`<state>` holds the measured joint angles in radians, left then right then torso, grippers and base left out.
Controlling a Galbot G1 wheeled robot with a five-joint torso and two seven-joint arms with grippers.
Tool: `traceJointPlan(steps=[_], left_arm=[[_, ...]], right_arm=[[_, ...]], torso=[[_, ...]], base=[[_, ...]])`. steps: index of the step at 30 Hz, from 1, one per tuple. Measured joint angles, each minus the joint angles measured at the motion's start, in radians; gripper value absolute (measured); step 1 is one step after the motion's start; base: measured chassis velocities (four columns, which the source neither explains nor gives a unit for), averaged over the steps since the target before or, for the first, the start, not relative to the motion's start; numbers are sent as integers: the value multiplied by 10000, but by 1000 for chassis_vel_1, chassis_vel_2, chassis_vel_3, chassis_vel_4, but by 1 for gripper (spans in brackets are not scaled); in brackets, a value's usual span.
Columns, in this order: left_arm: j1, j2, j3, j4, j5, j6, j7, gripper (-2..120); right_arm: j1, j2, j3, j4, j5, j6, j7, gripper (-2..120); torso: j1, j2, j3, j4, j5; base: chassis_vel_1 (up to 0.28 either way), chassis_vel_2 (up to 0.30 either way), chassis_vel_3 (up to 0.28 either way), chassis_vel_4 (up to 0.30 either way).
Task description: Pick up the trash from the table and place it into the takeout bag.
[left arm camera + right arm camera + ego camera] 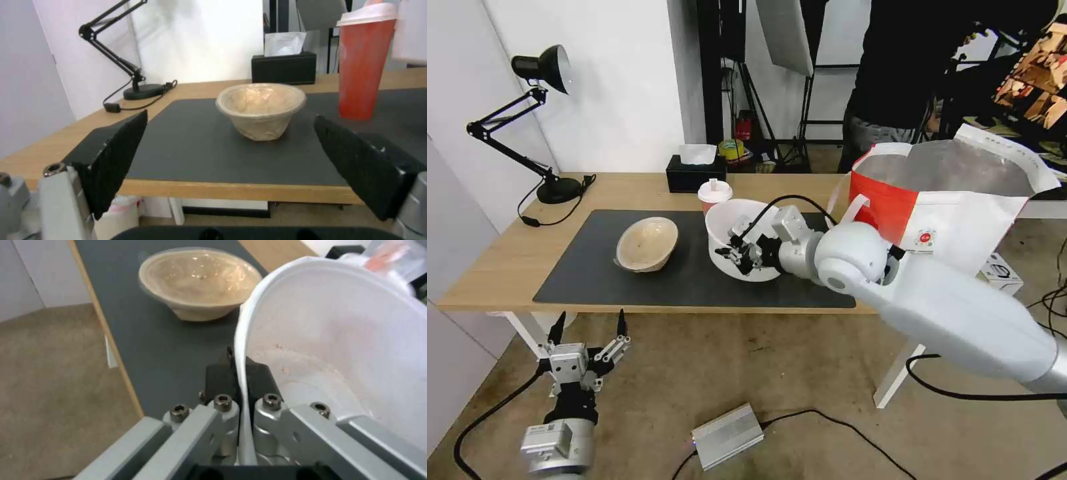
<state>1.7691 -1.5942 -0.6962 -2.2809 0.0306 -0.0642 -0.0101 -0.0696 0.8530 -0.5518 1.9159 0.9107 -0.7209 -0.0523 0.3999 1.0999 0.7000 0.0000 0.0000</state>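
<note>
On the table (pixel 627 190) lies a dark grey mat (pixel 594 273). Just right of its middle is the large white bowl (pixel 727 223), and my right gripper (pixel 736 255) is shut on the near rim. In the right wrist view the fingers (pixel 217 378) pinch that thin rim, with reddish residue inside the white bowl (pixel 338 340). The orange-red cup (pixel 715 193) with its white lid stands just behind it. The beige bowl (pixel 647 243) sits on the mat's left half. The takeout bag (pixel 954 193) stands open at the table's right end. My left gripper (pixel 590 333) hangs open just in front of the table's front edge, facing the beige bowl (pixel 261 110) and cup (pixel 365 63).
A black tissue box (pixel 694 175) stands at the back edge and a black desk lamp (pixel 540 120) at the back left corner. A person (pixel 907 80) stands behind the table. On the floor in front lie a silver box (pixel 727 437) and cables.
</note>
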Motion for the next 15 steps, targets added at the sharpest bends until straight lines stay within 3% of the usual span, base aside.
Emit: traceJointPlan(steps=[15], left_arm=[[-8, 3, 33, -10, -6, 0, -1, 100]], right_arm=[[1194, -653, -287, 110, 193, 0, -435, 0]], torso=[[1, 0, 0, 0, 1]], base=[[0, 0, 0, 0]])
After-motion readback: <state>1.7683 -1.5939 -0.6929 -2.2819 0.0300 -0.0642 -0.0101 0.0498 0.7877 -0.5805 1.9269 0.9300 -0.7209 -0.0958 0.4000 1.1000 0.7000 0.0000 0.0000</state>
